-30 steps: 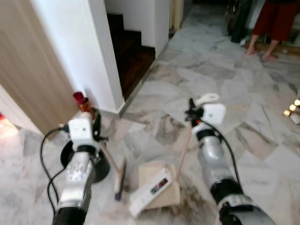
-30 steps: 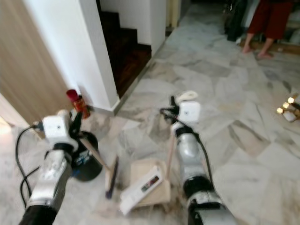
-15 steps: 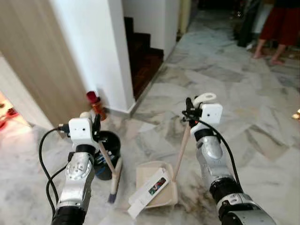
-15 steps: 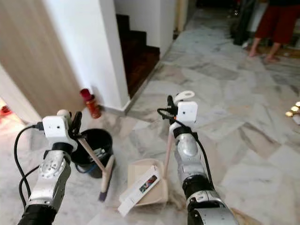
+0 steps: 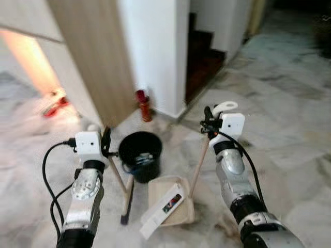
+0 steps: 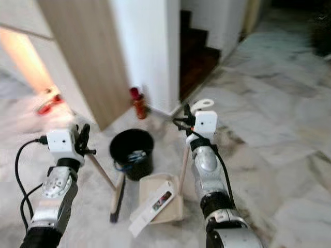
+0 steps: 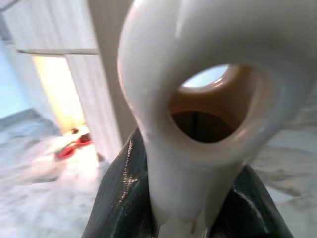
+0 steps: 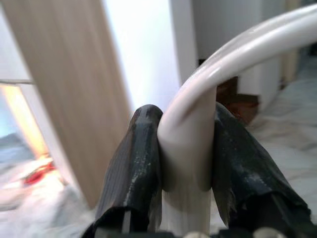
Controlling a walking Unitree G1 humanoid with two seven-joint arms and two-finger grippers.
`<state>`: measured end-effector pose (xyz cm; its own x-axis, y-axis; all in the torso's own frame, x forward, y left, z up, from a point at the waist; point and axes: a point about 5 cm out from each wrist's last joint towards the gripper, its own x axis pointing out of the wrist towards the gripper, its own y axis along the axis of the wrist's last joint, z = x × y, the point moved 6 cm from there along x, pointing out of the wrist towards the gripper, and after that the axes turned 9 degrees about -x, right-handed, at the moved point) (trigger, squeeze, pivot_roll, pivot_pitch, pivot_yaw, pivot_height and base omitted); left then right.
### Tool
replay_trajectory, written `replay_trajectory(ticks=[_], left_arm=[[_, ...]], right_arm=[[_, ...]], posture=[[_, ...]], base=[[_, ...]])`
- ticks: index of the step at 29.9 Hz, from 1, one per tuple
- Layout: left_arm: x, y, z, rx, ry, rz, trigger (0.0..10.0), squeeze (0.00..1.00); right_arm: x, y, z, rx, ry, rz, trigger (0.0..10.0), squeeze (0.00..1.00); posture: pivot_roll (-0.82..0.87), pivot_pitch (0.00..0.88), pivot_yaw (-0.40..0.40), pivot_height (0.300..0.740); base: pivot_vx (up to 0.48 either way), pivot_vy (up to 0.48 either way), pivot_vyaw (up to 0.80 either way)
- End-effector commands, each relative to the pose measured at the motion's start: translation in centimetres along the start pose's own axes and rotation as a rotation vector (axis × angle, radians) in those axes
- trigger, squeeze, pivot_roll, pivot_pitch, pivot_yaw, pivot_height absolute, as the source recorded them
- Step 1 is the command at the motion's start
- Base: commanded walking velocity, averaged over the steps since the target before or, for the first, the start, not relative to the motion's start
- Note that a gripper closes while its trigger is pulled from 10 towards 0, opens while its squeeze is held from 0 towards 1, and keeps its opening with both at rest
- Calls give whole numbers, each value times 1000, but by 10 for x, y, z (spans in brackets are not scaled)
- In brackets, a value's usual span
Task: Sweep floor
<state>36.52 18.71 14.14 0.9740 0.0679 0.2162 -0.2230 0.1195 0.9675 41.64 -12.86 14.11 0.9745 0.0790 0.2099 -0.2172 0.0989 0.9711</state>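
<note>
Left gripper (image 5: 106,146) clenches broom (image 5: 124,188) | right gripper (image 5: 207,125) clamps dustpan (image 5: 168,201) handle | both on floor beside black bin (image 5: 139,155) | we keep pan lip flat, sweep short strokes inward.

Cam swung to robot's left: person's legs gone from view, stairs (image 5: 204,54) now upper centre, wood panel (image 5: 93,57) and orange-lit gap (image 5: 39,62) w/ red thing (image 5: 51,107) come in. Bin (image 5: 139,155) now fully seen, between arms, above dustpan (image 5: 170,201). Red bottle (image 5: 141,105) sits further up-frame. Blur still there.
</note>
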Motion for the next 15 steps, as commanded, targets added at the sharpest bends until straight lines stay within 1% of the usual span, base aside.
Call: replay_trajectory(ticks=[1, 6, 15], left_arm=[[3, 13, 3, 6, -16, 46, 10000, 0], [3, 14, 3, 6, -18, 44, 10000, 0], [3, 14, 0, 12, -10, 44, 10000, 0]], right_arm=[[5, 14, 1, 18, -13, 50, 10000, 0], [5, 14, 1, 19, -14, 51, 10000, 0], [8, 21, 2, 37, -21, 70, 10000, 0]], posture=[[56, 0, 95, 740], [58, 0, 98, 740], [59, 0, 91, 740]], base=[[0, 0, 800], [0, 0, 800], [0, 0, 0]])
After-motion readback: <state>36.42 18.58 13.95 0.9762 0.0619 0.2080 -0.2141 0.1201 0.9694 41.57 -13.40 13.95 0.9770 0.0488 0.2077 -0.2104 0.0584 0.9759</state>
